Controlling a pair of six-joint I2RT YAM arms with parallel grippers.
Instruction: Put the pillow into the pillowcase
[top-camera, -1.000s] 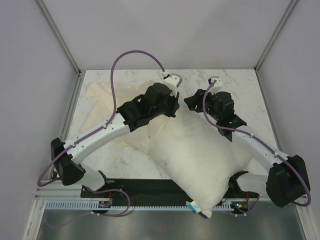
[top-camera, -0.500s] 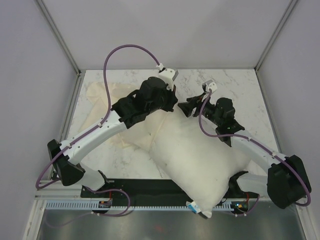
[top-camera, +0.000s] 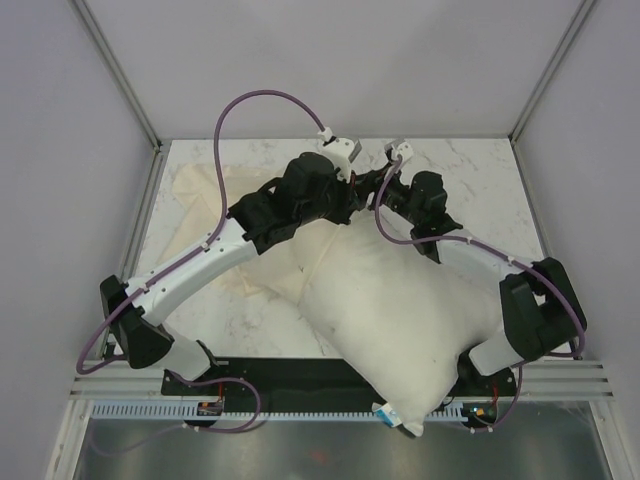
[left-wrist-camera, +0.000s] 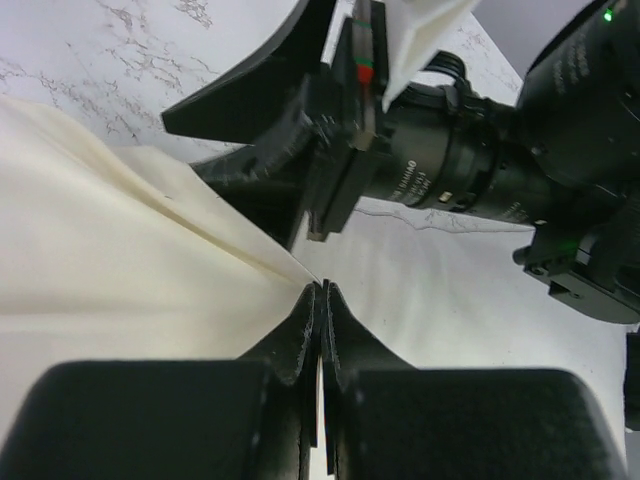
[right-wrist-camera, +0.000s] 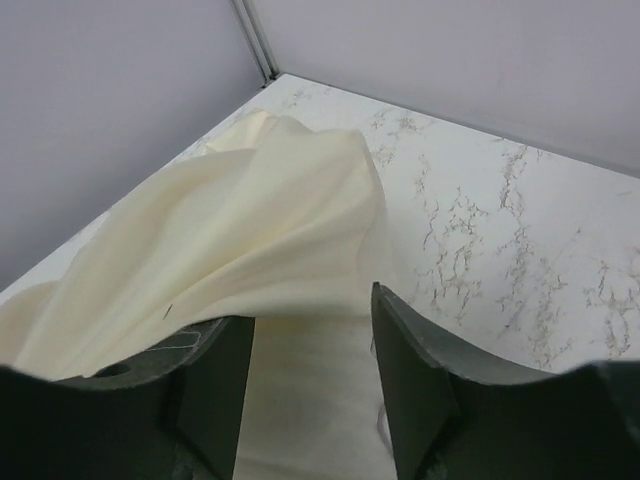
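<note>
The plump off-white stuffed pillow (top-camera: 400, 310) lies diagonally on the white marbled counter (top-camera: 490, 180). Its near corner overhangs the front edge. It is outside the limp cream fabric pillowcase (top-camera: 205, 200), which is spread far-left. The left pincer (left-wrist-camera: 320, 292) is clamped on the pillowcase's raised edge; the right pincer (right-wrist-camera: 310, 310) stands apart just beside it.

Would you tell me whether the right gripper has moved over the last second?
Yes. The right gripper has shifted left, away from the far right corner of the table, towards the left gripper.
</note>
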